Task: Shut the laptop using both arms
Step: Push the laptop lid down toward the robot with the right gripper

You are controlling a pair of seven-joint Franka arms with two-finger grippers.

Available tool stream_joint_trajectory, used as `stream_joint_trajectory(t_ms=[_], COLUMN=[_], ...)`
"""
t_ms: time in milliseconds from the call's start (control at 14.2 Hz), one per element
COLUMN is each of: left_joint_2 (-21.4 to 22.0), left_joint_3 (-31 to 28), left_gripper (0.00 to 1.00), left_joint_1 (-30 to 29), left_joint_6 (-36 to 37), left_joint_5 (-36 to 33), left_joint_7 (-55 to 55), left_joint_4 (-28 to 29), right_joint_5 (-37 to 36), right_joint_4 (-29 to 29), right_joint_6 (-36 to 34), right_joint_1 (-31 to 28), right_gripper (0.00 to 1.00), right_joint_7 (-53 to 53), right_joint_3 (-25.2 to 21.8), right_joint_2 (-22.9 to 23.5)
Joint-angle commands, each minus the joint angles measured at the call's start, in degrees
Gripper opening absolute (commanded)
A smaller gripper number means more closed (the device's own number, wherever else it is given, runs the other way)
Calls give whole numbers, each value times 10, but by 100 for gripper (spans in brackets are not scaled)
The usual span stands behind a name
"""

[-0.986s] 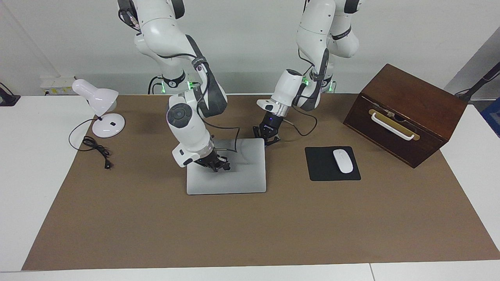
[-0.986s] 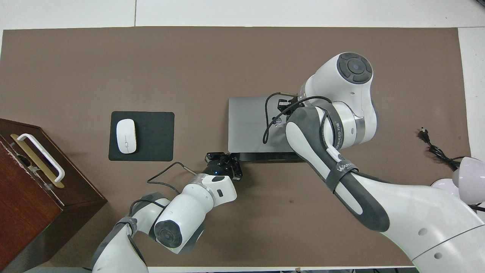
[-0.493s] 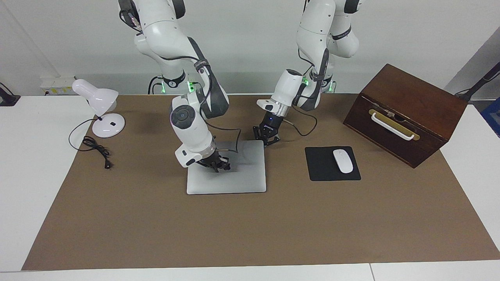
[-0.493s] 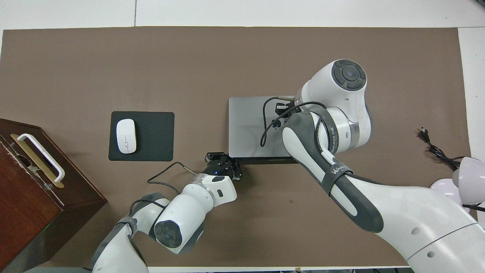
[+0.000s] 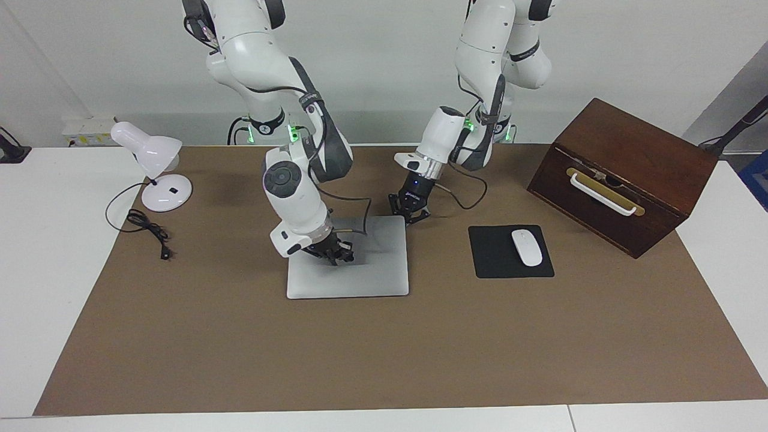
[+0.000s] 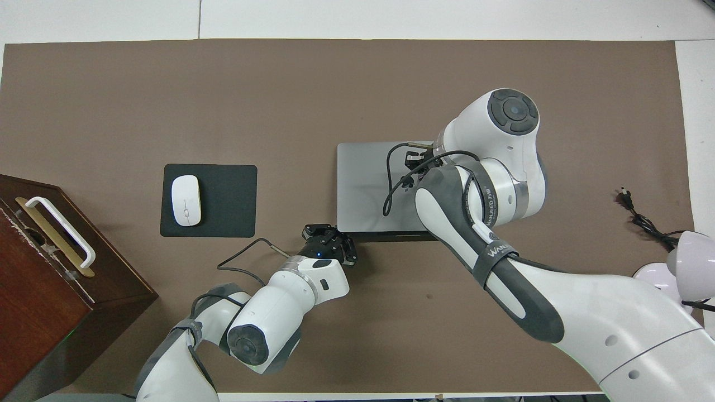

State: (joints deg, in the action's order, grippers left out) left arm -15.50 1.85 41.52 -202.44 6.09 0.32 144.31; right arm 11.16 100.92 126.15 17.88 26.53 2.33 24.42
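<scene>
The laptop [image 5: 372,276] [image 6: 360,184] lies in the middle of the brown mat, its silver-grey lid down almost flat. A thin dark strip shows along its edge nearest the robots. My right gripper [image 5: 339,257] [image 6: 414,166] is shut and rests on top of the lid, on the half toward the right arm's end; in the overhead view its forearm covers part of it. My left gripper [image 5: 410,217] [image 6: 337,234] is shut and sits low at the laptop's corner nearest the robots, toward the left arm's end.
A black mouse pad [image 5: 498,261] with a white mouse [image 5: 526,247] lies beside the laptop toward the left arm's end. A brown wooden box [image 5: 624,174] with a white handle stands past it. A white desk lamp [image 5: 156,162] and its cord [image 5: 147,228] are at the right arm's end.
The lid has sunk lower under my right gripper, and the dark strip at its robot-side edge has narrowed. The right arm has shifted slightly. The left gripper has stayed at the corner.
</scene>
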Motion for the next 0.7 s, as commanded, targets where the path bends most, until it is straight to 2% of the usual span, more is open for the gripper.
stream_joint_trajectory(t_ms=[0, 634], left_joint_2=[-16, -16], left_joint_3=[-9, -10], left_gripper=[0, 0], left_joint_1=[12, 13], left_joint_6=[17, 17], left_joint_5=[11, 11], left_joint_7=[16, 18], left_joint_4=[46, 50], right_joint_5=[18, 18], right_joint_4=[15, 16], right_joint_6=[17, 23], right_joint_1=[0, 0], right_gripper=[0, 0], right_joint_7=[-16, -17], right_joint_3=[0, 0], right_joint_2=[-3, -3])
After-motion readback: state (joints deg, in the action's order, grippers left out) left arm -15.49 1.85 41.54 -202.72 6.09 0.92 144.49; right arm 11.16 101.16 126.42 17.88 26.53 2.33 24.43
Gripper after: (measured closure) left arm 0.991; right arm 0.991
